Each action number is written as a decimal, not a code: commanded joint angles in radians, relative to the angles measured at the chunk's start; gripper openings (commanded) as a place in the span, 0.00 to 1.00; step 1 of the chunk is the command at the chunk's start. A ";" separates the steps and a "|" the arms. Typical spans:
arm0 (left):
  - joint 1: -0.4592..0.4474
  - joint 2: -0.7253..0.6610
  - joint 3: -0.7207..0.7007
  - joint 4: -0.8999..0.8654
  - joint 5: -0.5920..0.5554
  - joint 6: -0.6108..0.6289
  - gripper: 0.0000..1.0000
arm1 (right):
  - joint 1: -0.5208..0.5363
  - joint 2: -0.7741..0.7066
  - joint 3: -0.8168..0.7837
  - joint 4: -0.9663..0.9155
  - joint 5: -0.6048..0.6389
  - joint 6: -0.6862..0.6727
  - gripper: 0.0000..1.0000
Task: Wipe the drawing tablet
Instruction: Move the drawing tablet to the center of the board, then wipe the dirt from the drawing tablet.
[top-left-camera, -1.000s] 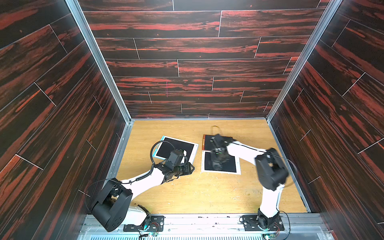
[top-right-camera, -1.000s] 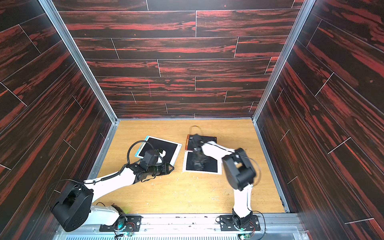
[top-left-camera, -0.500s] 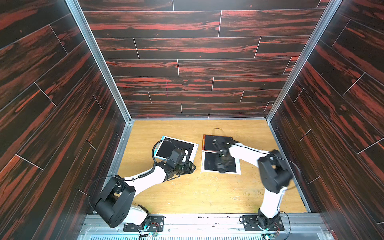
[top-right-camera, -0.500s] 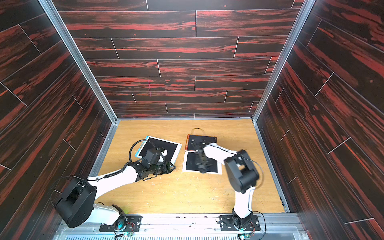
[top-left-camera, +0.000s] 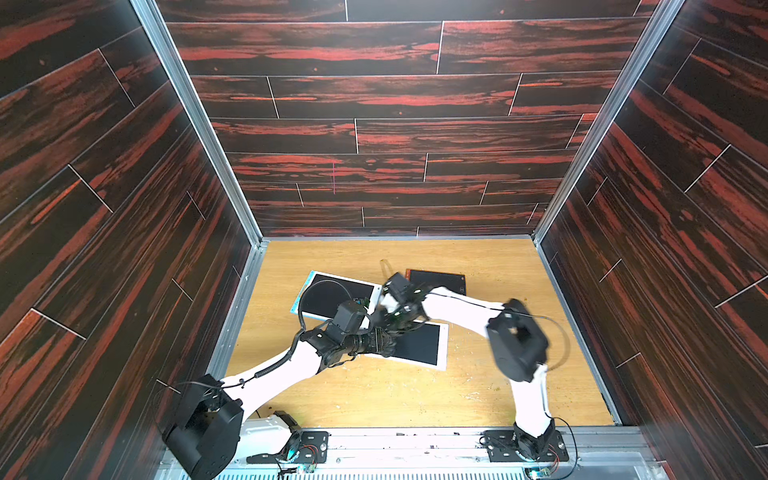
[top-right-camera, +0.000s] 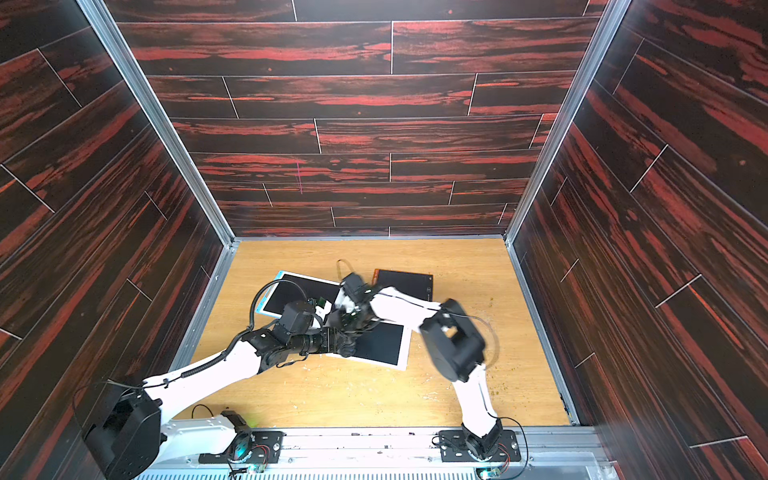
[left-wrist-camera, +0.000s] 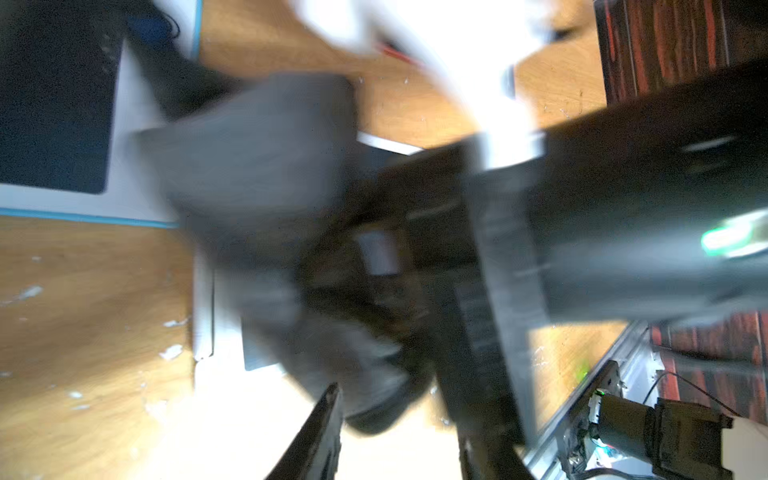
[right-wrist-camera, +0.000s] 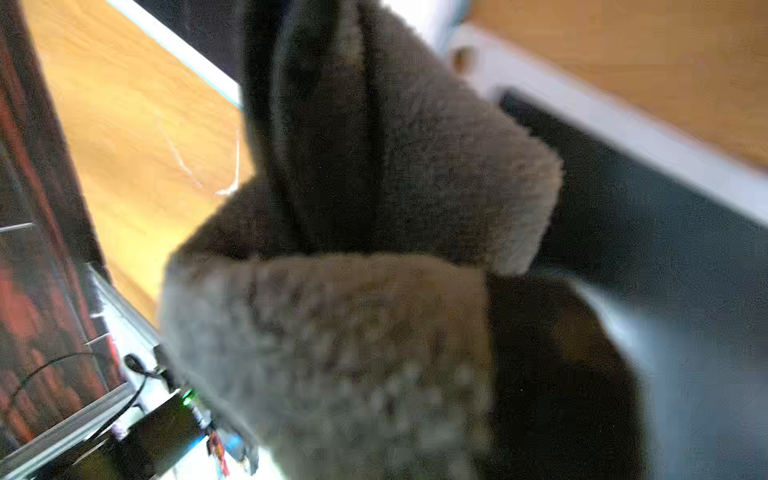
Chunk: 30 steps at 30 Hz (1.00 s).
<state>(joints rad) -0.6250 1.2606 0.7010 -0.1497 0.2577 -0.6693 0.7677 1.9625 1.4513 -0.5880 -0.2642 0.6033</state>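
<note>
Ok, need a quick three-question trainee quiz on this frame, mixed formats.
1. True or false: the right gripper is shut on a fuzzy grey cloth.
2. How many drawing tablets lie on the wooden table? A) one B) two C) three
3. Fill in: the left gripper is at one end of the tablet whose frame is ____.
Key: 1 true; 2 C, counting the blue-edged tablet, the white tablet and the orange-edged tablet; 3 white.

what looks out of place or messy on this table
The white tablet lies skewed, out of line with the blue-edged tablet and the red-edged tablet. White flecks, maybe crumbs or scuffs, dot the wooden table beside it.
</note>
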 joint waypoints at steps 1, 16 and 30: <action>0.019 0.002 -0.007 -0.064 -0.074 0.036 0.46 | -0.088 -0.167 -0.096 -0.054 0.035 -0.030 0.00; 0.022 0.228 -0.071 0.051 -0.085 -0.012 0.46 | -0.155 -0.327 -0.394 -0.123 0.363 -0.028 0.00; 0.024 0.289 -0.036 0.041 -0.144 0.017 0.46 | -0.073 -0.235 -0.463 -0.065 0.384 0.032 0.00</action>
<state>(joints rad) -0.5987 1.5253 0.6514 -0.0292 0.1680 -0.6926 0.6853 1.6814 1.0073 -0.6800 0.1287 0.6136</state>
